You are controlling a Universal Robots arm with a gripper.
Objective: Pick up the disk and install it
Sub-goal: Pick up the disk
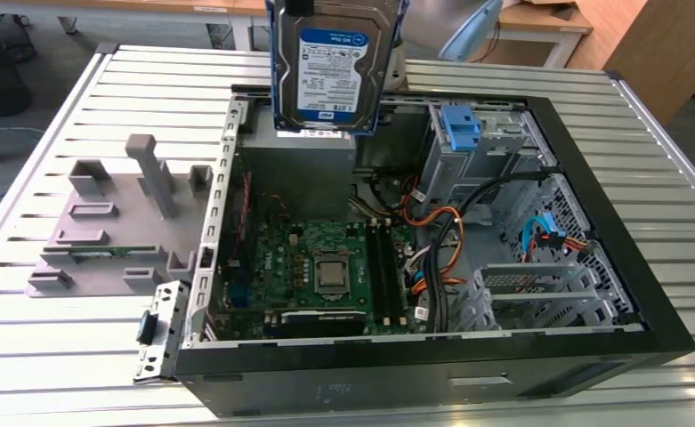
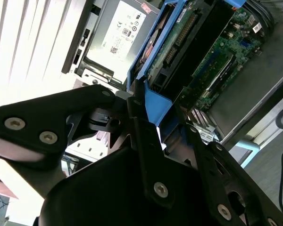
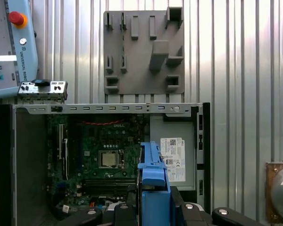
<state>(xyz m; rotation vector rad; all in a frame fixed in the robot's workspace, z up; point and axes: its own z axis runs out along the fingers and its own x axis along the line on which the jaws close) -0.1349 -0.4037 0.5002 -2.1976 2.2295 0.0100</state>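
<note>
Slats of bare metal make up the table (image 1: pixel 51 356). At the exterior view's left a grey fixture plate (image 1: pixel 104 227) with upright blocks and slots lies flat on it, just beside the open computer case (image 1: pixel 442 360). The case lies on its side with the cover off, so the green motherboard (image 1: pixel 323 267) faces up from inside.

Towards the middle of the exterior view the disk (image 1: pixel 333 71) hangs in the air over the case's far edge. It stands on end, with its white-and-blue label facing the camera and a blue rail down each flank. Its lower end is just above the grey power-supply box (image 1: pixel 300 158); I cannot tell whether the two touch.

In the second wrist view the gripper (image 2: pixel 148 106) is opening around the disk's blue plastic, the black fingers (image 2: pixel 144 141) on either side. The drive's green circuit-board underside shows beyond them. In the first wrist view the blue rail stands between the black gripper parts, above the motherboard and the stickered box.

Further to the exterior view's right, a blue latch (image 1: pixel 460 129) stands upright in the metal drive cage. Below it a tangle of orange, black and blue cables (image 1: pixel 442 236) runs across the case floor.
</note>
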